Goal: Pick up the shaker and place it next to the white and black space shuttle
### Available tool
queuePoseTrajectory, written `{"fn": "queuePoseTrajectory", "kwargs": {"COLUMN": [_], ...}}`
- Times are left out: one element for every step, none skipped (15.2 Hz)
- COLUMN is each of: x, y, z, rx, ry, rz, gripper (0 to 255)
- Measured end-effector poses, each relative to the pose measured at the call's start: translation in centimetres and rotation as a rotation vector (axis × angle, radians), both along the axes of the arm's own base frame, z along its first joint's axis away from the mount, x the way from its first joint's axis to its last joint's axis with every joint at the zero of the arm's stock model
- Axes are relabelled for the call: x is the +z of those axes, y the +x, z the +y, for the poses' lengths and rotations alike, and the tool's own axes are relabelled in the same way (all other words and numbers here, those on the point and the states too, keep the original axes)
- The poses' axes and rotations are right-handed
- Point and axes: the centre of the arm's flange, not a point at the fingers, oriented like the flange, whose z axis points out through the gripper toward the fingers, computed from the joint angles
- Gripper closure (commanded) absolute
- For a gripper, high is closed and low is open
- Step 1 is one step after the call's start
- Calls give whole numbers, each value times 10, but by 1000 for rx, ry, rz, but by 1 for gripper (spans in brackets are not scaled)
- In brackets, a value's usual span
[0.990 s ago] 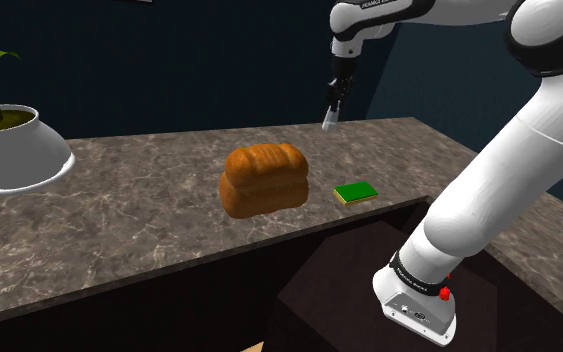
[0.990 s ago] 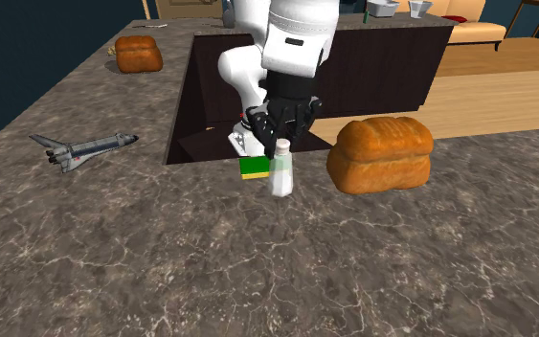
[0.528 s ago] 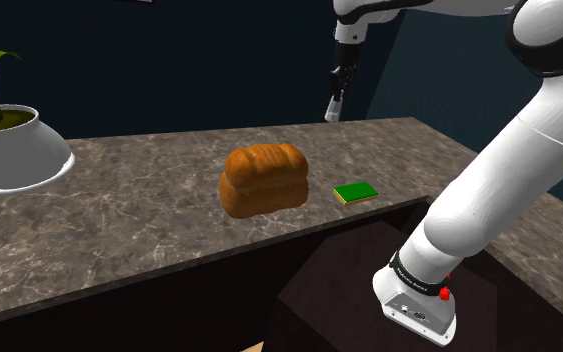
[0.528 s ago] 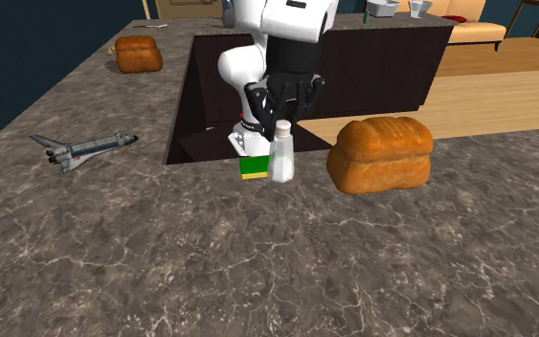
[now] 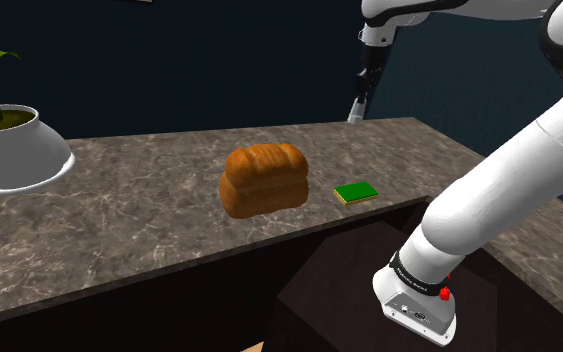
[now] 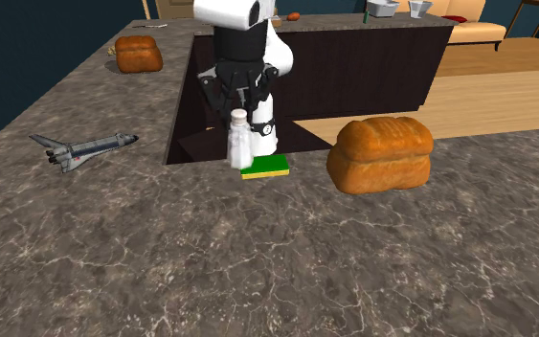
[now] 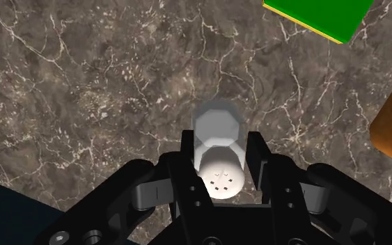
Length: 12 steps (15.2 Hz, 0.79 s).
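A pale translucent shaker (image 6: pixel 239 142) with a white cap hangs in the air above the marble counter, and my gripper (image 6: pixel 241 107) is shut on its cap end. In the wrist view the two black fingers (image 7: pixel 258 159) clasp the shaker (image 7: pixel 217 145) from both sides, with the perforated cap facing the camera. From the shoulder view the shaker (image 5: pixel 355 106) hangs under the gripper (image 5: pixel 362 87), above the counter's far right end. The white and black space shuttle (image 6: pixel 83 148) lies on the counter toward the second exterior view's left, well apart from the shaker.
A brown bread loaf (image 6: pixel 380 154) sits on the counter, and a green and yellow sponge (image 6: pixel 264 169) lies by the counter's edge near the shaker. A smaller loaf (image 6: pixel 138 54) lies far back. A white bowl with a plant (image 5: pixel 9 150) stands at the shoulder view's left.
The gripper has lifted the shaker higher and carried it toward the second exterior view's left, to the sponge's left end and nearer the shuttle.
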Motion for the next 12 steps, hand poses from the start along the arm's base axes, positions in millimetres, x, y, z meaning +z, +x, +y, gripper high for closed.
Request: {"fn": "queuePoseTrajectory", "kwargs": {"x": [3, 1, -1, 1, 1, 1, 0, 2, 0, 2, 2, 2], "y": [-9, -20, -31, -44, -56, -66, -77, -88, -98, -109, -120, -131], "z": [-7, -15, -18, -26, -33, -39, -48, -55, -64, -72, -78, -84], "rx": [0, 0, 0, -1, -1, 0, 0, 0, 0, 0, 0, 0], "ry": [0, 0, 0, 0, 0, 0, 0, 0, 0, 0, 0, 0], "rz": [0, 0, 0, 0, 0, 0, 0, 0, 0, 0, 0, 0], "gripper": [255, 255, 255, 255, 255, 255, 255, 255, 255, 255, 255, 255]}}
